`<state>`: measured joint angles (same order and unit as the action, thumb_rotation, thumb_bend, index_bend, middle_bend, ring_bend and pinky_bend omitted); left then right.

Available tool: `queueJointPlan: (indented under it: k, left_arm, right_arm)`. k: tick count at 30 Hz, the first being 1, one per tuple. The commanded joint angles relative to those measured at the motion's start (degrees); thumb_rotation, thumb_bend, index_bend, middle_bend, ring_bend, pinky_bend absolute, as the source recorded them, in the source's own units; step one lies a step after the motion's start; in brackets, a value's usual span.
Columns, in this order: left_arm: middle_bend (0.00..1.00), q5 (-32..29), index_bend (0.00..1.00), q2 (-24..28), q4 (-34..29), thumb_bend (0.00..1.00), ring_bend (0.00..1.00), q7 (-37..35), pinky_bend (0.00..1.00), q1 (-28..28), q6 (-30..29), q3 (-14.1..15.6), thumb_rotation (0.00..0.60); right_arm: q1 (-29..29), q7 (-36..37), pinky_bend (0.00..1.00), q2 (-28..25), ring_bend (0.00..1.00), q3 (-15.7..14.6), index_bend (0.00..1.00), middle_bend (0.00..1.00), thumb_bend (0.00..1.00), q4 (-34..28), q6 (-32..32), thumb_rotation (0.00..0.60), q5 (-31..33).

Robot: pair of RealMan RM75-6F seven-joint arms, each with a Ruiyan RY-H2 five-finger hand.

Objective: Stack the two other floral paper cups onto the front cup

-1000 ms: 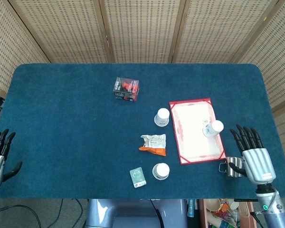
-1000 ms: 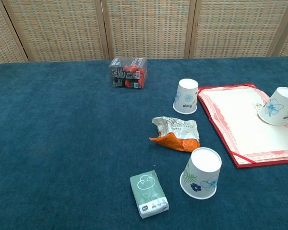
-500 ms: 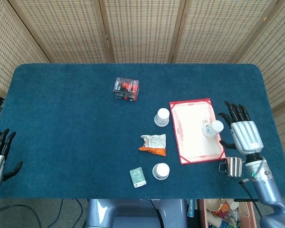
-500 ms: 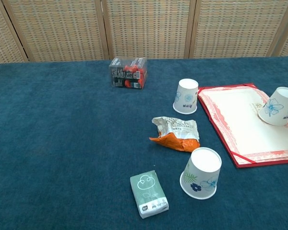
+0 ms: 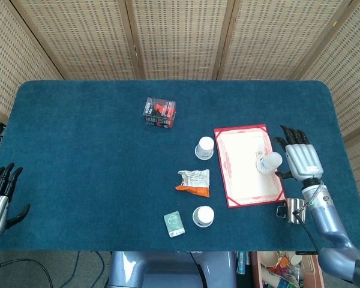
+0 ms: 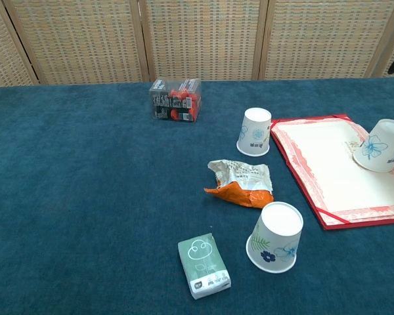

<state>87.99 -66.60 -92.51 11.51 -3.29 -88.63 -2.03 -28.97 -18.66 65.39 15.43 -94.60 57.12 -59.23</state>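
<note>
While upturned, paper cups (image 6: pixel 274 237) taper.

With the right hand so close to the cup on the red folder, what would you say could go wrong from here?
The right hand is open beside the cup on the folder, which stands upside down; a sideways nudge might tip it or slide it across the red folder. The steel mug sits just under the forearm and could be knocked. The snack wrapper lies near the path to the front cup.
</note>
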Motion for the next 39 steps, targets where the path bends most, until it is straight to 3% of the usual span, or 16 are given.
queueJointPlan:
  k: [1, 20, 39]
  left_arm:
    - [0.00, 0.03, 0.00, -0.02, -0.11, 0.31, 0.00, 0.22, 0.00, -0.06, 0.16, 0.09, 0.600]
    - [0.00, -0.38, 0.00, -0.20, -0.63, 0.31, 0.00, 1.84, 0.00, -0.15, 0.72, 0.27, 0.600]
    - [0.00, -1.10, 0.00, -0.08, -1.19, 0.31, 0.00, 2.98, 0.00, -0.40, 1.28, 0.12, 0.600]
  right_arm:
    - [-1.12, -0.18, 0.00, 1.47, 0.00, -1.00, 0.27, 0.00, 0.07, 2.34, -1.78, 0.600, 2.34]
    - [-5.50, -2.01, 0.00, 4.95, 0.00, -2.62, 0.27, 0.00, 0.07, 9.47, -5.58, 0.600, 8.90]
    - [-8.44, -2.57, 0.00, 8.48, 0.00, -3.93, 0.29, 0.00, 0.07, 15.04, -7.83, 0.600, 11.56]
